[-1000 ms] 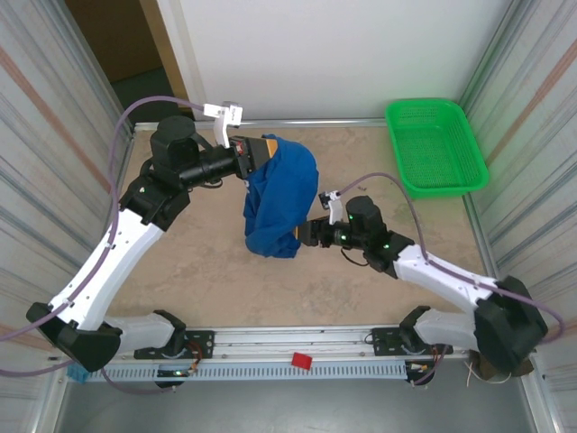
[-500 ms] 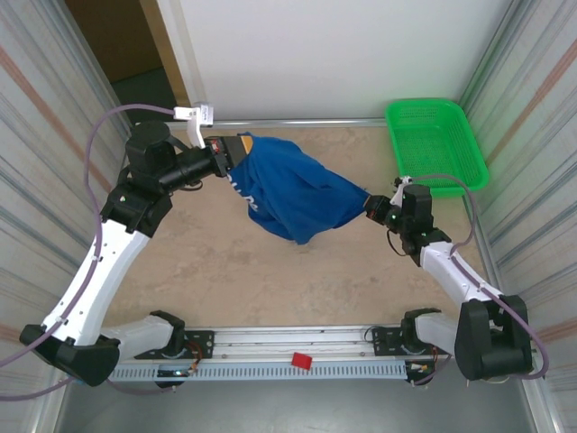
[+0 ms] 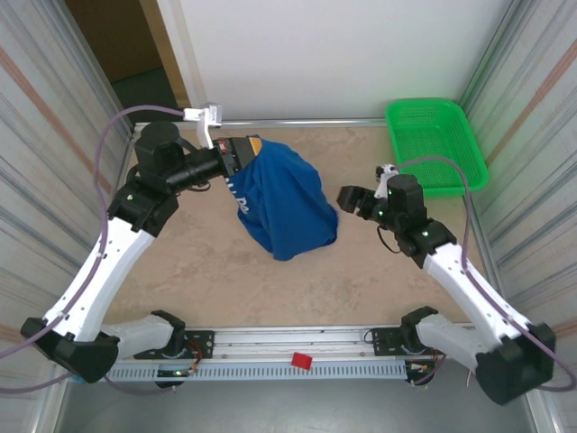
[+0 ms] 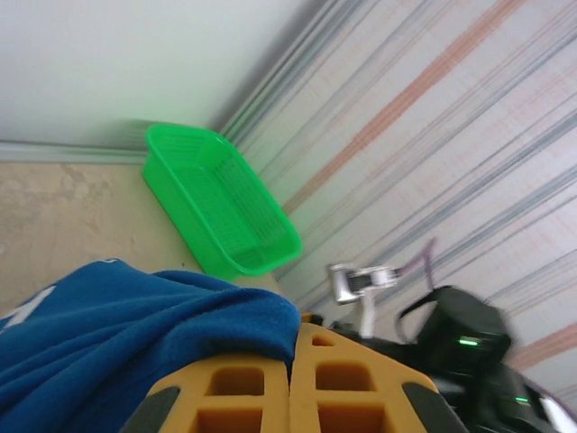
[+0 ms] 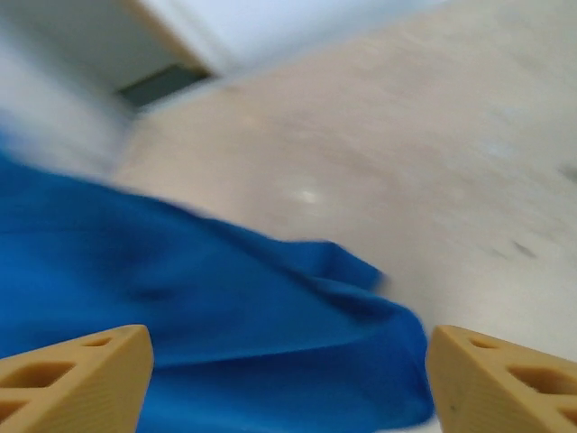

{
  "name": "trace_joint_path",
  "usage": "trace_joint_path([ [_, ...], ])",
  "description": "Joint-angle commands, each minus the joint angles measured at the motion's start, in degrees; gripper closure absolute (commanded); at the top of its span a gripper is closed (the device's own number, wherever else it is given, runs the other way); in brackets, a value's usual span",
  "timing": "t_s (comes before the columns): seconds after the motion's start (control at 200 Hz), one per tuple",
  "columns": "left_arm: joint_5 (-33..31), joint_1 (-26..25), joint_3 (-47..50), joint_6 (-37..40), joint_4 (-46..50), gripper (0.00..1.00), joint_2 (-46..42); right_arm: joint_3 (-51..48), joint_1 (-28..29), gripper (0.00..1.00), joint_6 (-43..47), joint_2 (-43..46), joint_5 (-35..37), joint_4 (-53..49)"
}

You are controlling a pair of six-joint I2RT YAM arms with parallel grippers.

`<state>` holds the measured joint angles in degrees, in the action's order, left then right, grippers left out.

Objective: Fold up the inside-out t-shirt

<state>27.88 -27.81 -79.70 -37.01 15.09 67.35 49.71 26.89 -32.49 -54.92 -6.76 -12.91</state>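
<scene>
The t-shirt [image 3: 287, 206] is a blue bunch of cloth over the far middle part of the table [image 3: 198, 266], a little to the left. Its top corner is at the far left. From there the cloth goes wider and comes down toward the near right, where it ends in a rounded fold. I cannot tell if this low end lies on the table or hangs just above it. Some white lettering [image 3: 239, 196] shows along the left edge of the cloth.

The left pincer [image 3: 255, 147] has the top corner of the t-shirt. In the left wrist view its two orange fingers [image 4: 243, 392] are pressed together with no gap, and the blue cloth [image 4: 135, 329] comes out from between them and falls to the left, with a bit of white print at its edge.

The right pincer [image 3: 348, 197] is just to the right of the t-shirt and points at it, with a small gap between them. In the right wrist view its fingers [image 5: 77, 374] are wide apart at the two lower corners. They grip nothing, and the blurred blue cloth [image 5: 180, 298] lies in front of them.

A green basket [image 3: 435, 144] stands at the far right corner of the table, well apart from the t-shirt. The left wrist view shows it too [image 4: 216, 207], against the ribbed side wall [image 4: 433, 117].
</scene>
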Motion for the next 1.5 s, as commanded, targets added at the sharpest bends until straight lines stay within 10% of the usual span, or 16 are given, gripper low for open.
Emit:
trace_joint_path([
  [0.0,-2.0,-2.1,-1.5,-1.2,-2.4,1.0,1.6,7.0,6.9,0.12,9.3,2.5,2.9,-1.8],
  [0.461,-4.4,-8.3,-6.5,-2.2,-1.3,1.0,7.4,20.6,16.9,0.02,17.4,-20.8,-1.6,9.6],
  [0.536,-4.4,-8.5,-7.1,-2.1,-1.2,1.0,7.9,22.4,16.0,0.35,17.5,-23.3,-2.9,8.5],
  [0.621,-6.2,-8.0,-8.3,-0.5,0.4,1.0,7.6,20.4,13.7,1.0,16.4,-21.8,-5.4,9.0],
  [0.731,-5.7,-5.0,-7.7,0.4,0.1,0.6,6.2,15.8,7.5,1.0,12.5,-16.8,-11.6,11.0],
  [0.877,-7.5,-1.7,-0.4,4.1,-1.1,0.37,1.4,13.5,-0.7,1.0,8.7,-11.2,-21.9,10.4],
  [1.172,-13.5,-8.4,19.6,12.2,-11.6,0.31,-4.2,17.5,-5.1,1.0,8.2,-8.4,-33.1,4.6],
  [1.498,-31.8,-22.4,19.8,16.8,-19.0,0.33,-0.4,17.2,-4.9,1.0,6.7,-8.2,-33.9,4.3],
])
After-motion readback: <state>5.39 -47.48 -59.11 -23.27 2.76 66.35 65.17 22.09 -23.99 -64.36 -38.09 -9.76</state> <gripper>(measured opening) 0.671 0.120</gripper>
